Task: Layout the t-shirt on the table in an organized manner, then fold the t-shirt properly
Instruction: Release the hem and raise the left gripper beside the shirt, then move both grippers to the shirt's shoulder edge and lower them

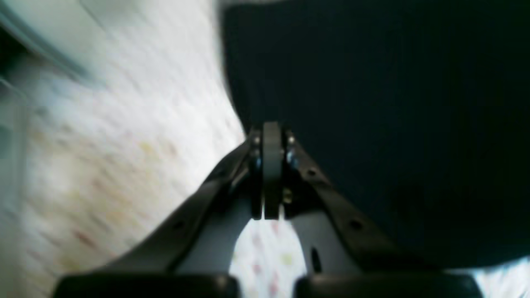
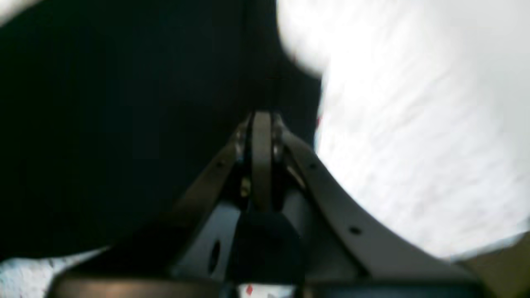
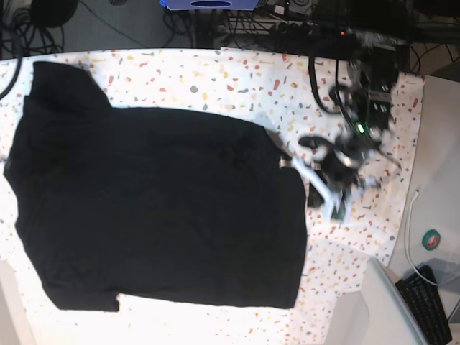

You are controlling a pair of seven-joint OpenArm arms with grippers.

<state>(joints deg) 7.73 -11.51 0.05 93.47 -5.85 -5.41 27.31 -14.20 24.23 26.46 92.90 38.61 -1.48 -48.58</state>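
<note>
The black t-shirt lies spread flat on the speckled table, and it also fills much of both wrist views. My left gripper is shut, and its tips sit right at the shirt's edge. My right gripper is shut too, its tips over black cloth a little way in from the shirt's edge. I cannot tell whether either gripper pinches cloth. Both wrist views are blurred. The right arm does not show in the base view.
A plain grey-white surface borders the table on the right, with a keyboard and a cable on it. Cables and equipment lie beyond the far edge. Bare speckled table lies beside the left gripper.
</note>
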